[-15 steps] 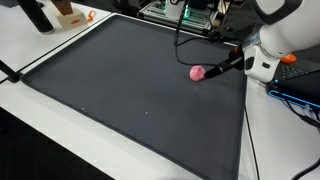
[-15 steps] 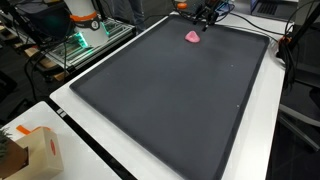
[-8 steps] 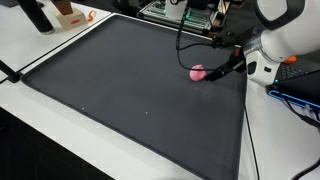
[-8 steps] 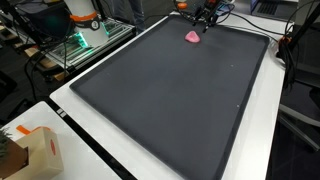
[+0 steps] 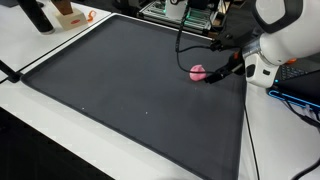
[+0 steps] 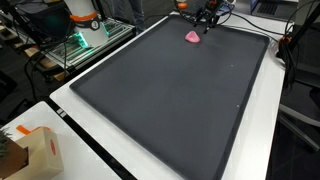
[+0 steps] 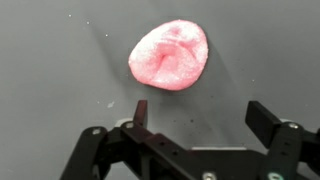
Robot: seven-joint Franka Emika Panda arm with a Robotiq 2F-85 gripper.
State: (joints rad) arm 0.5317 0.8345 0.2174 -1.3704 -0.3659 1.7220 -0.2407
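Inspecting this moment, you have the tool (image 5: pixel 213 75) released: in the wrist view its two dark fingers (image 7: pixel 141 112) stand wide apart with nothing between them but bare mat. The pink lump (image 7: pixel 170 55) lies just ahead of the fingertips in that view, apart from both and nearer the finger on the picture's left. It is a soft, rounded piece with a creased top, resting flat on the dark grey mat (image 5: pixel 120 80). In both exterior views the lump (image 5: pixel 198 72) (image 6: pixel 192 37) sits close to the mat's edge on the robot's side, with the tool low and just beside it; whether a fingertip touches it cannot be told from those views. The mat covers most of the white table (image 5: pixel 35 45), and its surface shows only small pale specks. A cardboard box (image 6: pixel 30 150) stands on the table well apart from the lump, past the opposite end of the mat. Black cables (image 5: pixel 180 30) hang over the mat's far edge near the arm.
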